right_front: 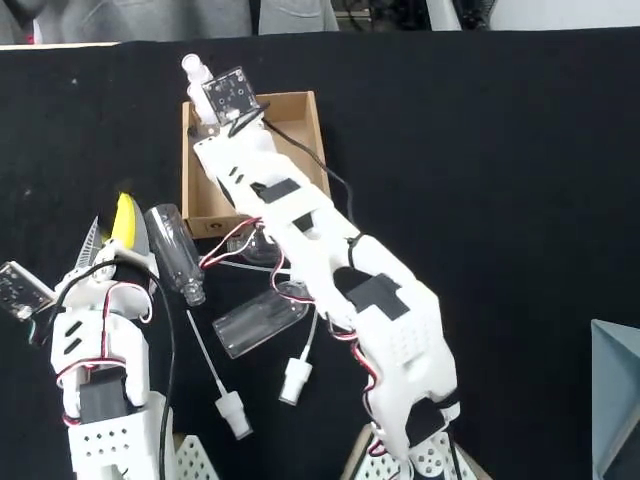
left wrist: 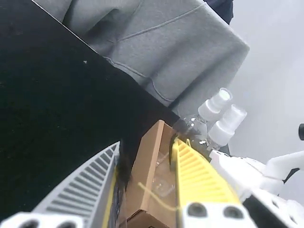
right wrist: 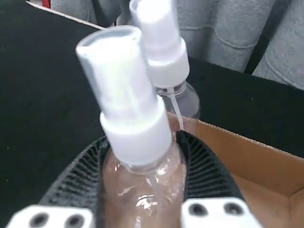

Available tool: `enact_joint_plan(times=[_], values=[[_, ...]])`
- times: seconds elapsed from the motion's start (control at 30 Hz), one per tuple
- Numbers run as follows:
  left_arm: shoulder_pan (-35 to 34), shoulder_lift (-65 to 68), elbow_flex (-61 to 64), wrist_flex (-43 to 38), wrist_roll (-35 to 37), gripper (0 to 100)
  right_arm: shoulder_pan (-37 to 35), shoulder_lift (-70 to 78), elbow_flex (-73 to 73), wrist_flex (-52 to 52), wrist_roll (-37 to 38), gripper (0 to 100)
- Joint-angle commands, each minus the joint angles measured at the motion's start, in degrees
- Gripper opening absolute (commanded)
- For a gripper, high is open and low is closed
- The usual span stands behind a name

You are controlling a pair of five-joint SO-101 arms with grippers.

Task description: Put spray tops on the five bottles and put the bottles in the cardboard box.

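Bottle clamped in right pincer at cardboard box.

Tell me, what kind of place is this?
Probably a robot practice workbench: two white robot arms at a black table, the right hand holding a bottle at a cardboard box, loose spray tops nearby.

The white right arm hides most of the open brown cardboard box from above. The right wrist view cuts off the clear, white-topped plastic bottle below its shoulder. The high view's edge cuts through a grey-blue angular object.
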Motion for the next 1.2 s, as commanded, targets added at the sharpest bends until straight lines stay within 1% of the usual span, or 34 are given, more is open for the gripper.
enact_joint_plan(times=[0.0,0.13,0.6,0.67,0.87,1.17], values=[[-0.66,-0.62,-3.38,-1.05,0.70,16,0.26,-0.92,1.63,-6.15,-0.35,9.6],[-0.66,-0.62,-3.38,-1.05,0.70,16,0.35,-0.92,4.00,-8.88,-0.26,9.6],[-0.66,-0.62,-3.38,-1.05,0.70,16,0.35,-0.84,6.81,-8.97,-0.44,9.7],[-0.66,-0.62,-3.38,-1.05,0.70,16,0.35,-0.84,6.90,-8.88,-0.44,11.8],[-0.66,-0.62,-3.38,-1.05,0.70,16,0.26,-0.84,8.22,-8.70,-0.44,26.6],[-0.66,-0.62,-3.38,-1.05,0.70,16,0.26,-0.92,8.75,-8.62,-0.44,27.5]])
